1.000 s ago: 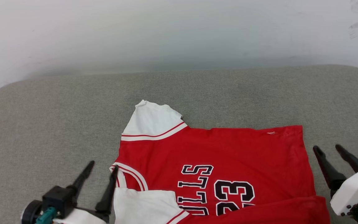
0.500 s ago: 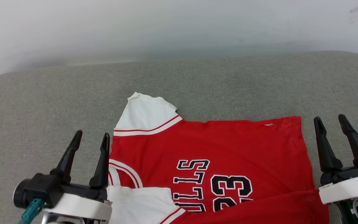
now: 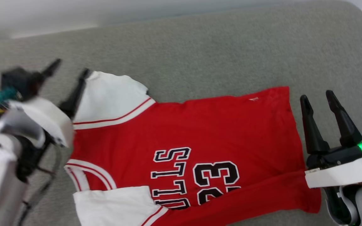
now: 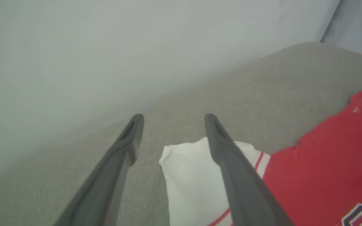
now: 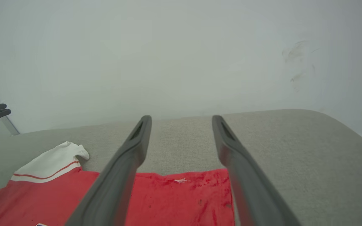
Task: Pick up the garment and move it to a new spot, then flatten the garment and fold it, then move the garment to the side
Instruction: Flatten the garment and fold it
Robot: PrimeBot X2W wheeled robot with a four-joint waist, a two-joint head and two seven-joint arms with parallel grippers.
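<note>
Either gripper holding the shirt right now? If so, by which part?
Nothing is held: the left gripper is open at the garment's white sleeve, and the right gripper is open beside the hem.

"ULLS 23" on the garment [image 3: 218, 125]

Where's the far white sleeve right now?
Head view, upper left: the far white sleeve lies on the grey cushion, beside the left gripper.
</note>
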